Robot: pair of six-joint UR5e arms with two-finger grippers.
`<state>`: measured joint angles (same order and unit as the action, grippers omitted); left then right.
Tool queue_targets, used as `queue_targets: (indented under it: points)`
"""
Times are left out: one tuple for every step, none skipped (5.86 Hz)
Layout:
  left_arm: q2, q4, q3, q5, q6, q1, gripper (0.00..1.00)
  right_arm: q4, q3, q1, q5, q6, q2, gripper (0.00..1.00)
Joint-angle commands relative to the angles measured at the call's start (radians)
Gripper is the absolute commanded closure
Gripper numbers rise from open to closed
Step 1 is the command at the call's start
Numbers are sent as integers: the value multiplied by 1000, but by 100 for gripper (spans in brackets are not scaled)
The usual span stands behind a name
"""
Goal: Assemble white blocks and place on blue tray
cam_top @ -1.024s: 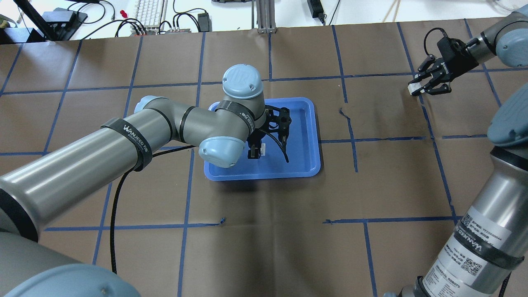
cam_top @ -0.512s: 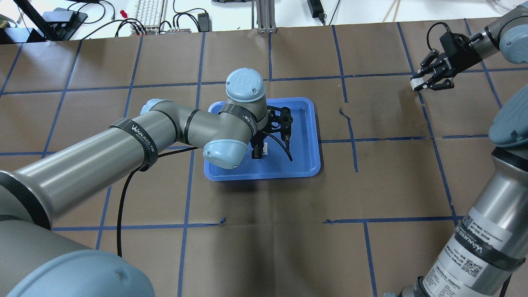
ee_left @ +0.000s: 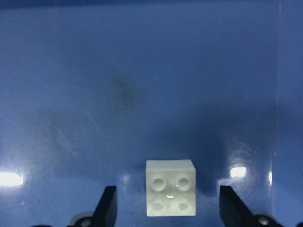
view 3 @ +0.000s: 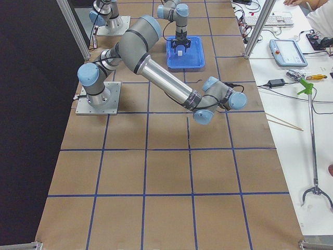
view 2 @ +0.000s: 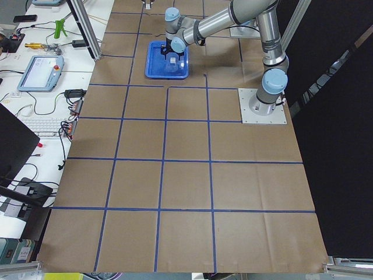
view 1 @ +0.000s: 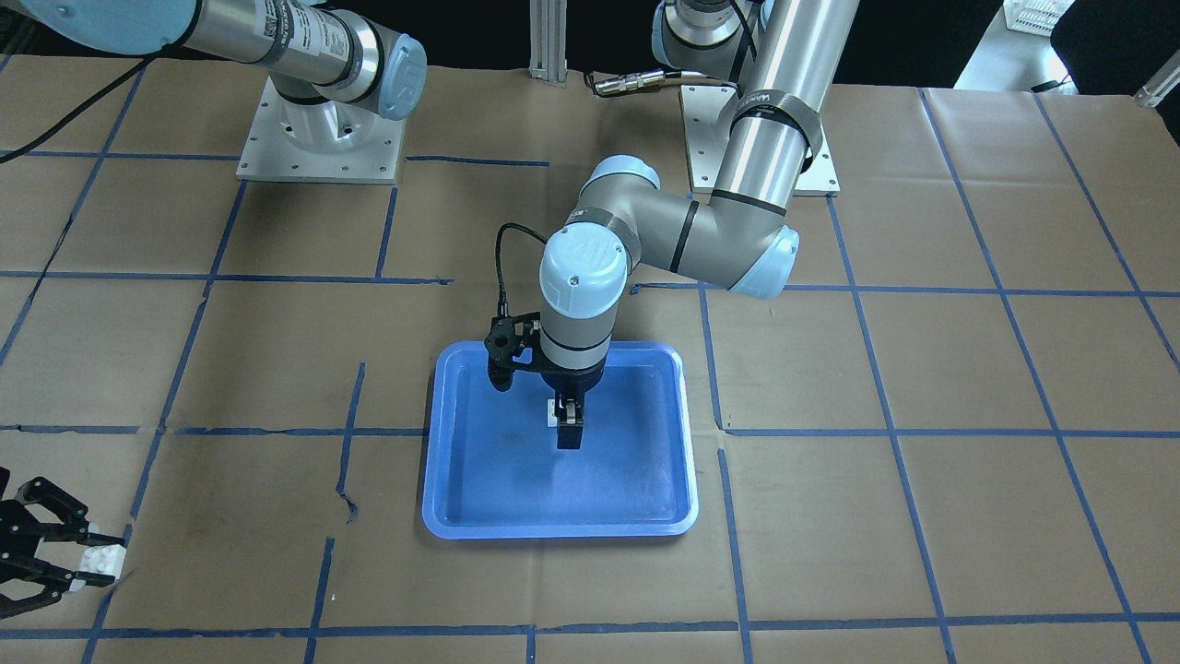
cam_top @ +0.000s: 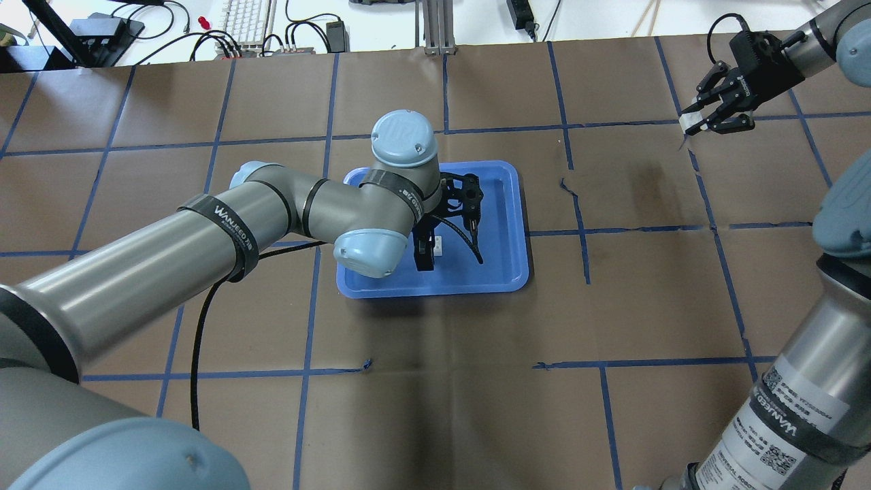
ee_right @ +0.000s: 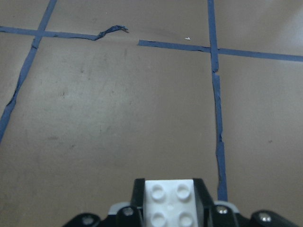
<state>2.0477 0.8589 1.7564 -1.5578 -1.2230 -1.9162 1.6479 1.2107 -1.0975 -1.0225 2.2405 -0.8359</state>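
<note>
While the blue tray (cam_top: 500, 204) stays mid-table, long axis parallel to the far edge, the right gripper (cam_top: 695, 121) has lifted its clamped white block (ee_right: 169, 201), studs up, off the table; left gripper (view 1: 569, 426) jaws wide, straddling the other white block (ee_left: 170, 194), studs up on tray floor, not touching.

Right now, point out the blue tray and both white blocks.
blue tray (view 1: 516, 489), exterior front-facing view, block on its floor.
loose white block (ee_left: 170, 189), left wrist view, studded top.
held white block (ee_right: 171, 201), right wrist view, studded top.
</note>
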Motion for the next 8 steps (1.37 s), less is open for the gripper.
queue_targets:
  points:
    - [-177,227,-35,4,2,75,1,1,149,-33,45,-5,-98,69]
    - [-273,488,-129,2,19,101,1,21,239,-77,95,-27,-156,68]
    - [-323,695,-229,-5,114,111,1,68,306,-126,126,-88,-190,68]
    - [-360,754,-264,-10,231,127,1,172,369,-178,156,-184,-207,68]
    - [-382,753,-265,-13,443,169,1,322,447,-232,157,-300,-238,68]
    - [-395,714,-268,-22,656,233,1,469,517,-293,157,-425,-253,68]
    - [-444,689,-238,-28,871,282,1,569,558,-368,156,-552,-264,68]
    - [-473,693,-220,-27,1004,313,1,713,593,-425,154,-673,-262,68]
